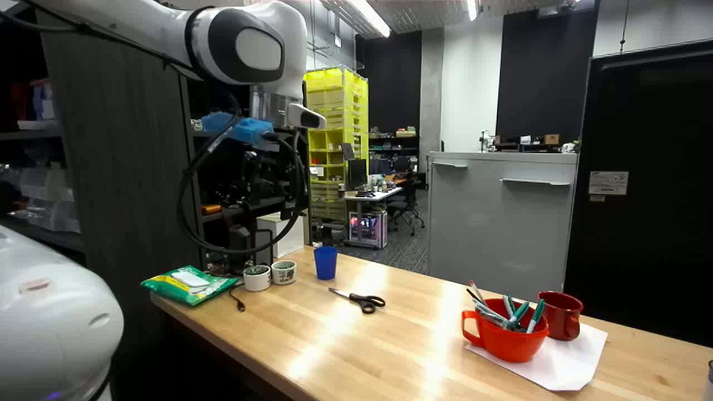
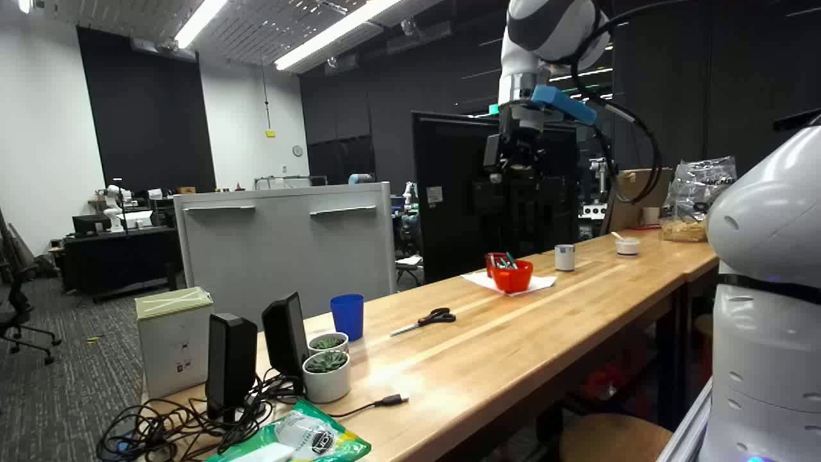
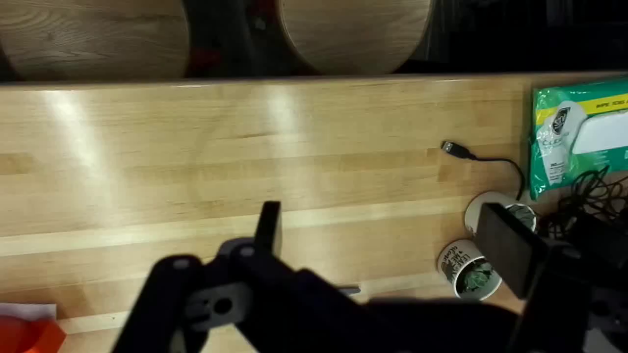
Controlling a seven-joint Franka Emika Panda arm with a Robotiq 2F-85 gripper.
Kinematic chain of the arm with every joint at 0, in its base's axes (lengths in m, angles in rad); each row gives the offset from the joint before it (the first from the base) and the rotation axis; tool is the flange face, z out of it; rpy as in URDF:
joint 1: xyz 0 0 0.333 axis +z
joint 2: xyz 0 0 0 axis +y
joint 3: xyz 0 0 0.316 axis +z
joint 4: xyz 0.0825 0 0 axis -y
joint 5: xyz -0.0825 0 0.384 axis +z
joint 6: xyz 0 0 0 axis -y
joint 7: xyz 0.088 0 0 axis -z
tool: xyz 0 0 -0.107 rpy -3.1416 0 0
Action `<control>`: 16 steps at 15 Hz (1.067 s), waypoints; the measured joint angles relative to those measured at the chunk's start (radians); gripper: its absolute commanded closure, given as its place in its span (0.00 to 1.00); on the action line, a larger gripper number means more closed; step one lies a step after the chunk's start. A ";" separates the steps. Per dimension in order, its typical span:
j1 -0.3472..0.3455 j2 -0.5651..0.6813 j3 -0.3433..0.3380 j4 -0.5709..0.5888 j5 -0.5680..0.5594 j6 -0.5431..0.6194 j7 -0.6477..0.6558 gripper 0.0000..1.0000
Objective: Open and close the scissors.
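The scissors lie flat on the wooden table (image 1: 401, 345) in both exterior views (image 1: 359, 299) (image 2: 423, 321). They have black handles and thin blades, and the blades look closed together. In the wrist view only a blade tip (image 3: 350, 289) shows; the gripper's body hides the rest. My gripper (image 3: 385, 230) is open and empty, its two fingers wide apart. In an exterior view the gripper (image 2: 513, 168) hangs high above the table, well clear of the scissors. Its fingers are hard to make out against the dark background in the exterior views.
A blue cup (image 1: 326, 263) stands near the scissors, beside two plant pots (image 1: 257, 278) (image 1: 284, 273). A green wipes packet (image 1: 189, 285), a USB cable (image 2: 388, 401) and black speakers (image 2: 231, 366) are at that end. A red bowl of pens (image 1: 509, 342) and a dark red mug (image 1: 563, 320) stand on paper (image 1: 574, 362).
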 measured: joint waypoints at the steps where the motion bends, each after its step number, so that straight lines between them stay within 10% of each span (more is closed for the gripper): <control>1: 0.000 0.000 0.000 0.000 0.000 0.000 0.000 0.00; 9: -0.004 0.004 0.000 0.001 -0.010 0.004 -0.016 0.00; 16: 0.003 0.117 -0.076 0.067 -0.129 -0.065 -0.377 0.00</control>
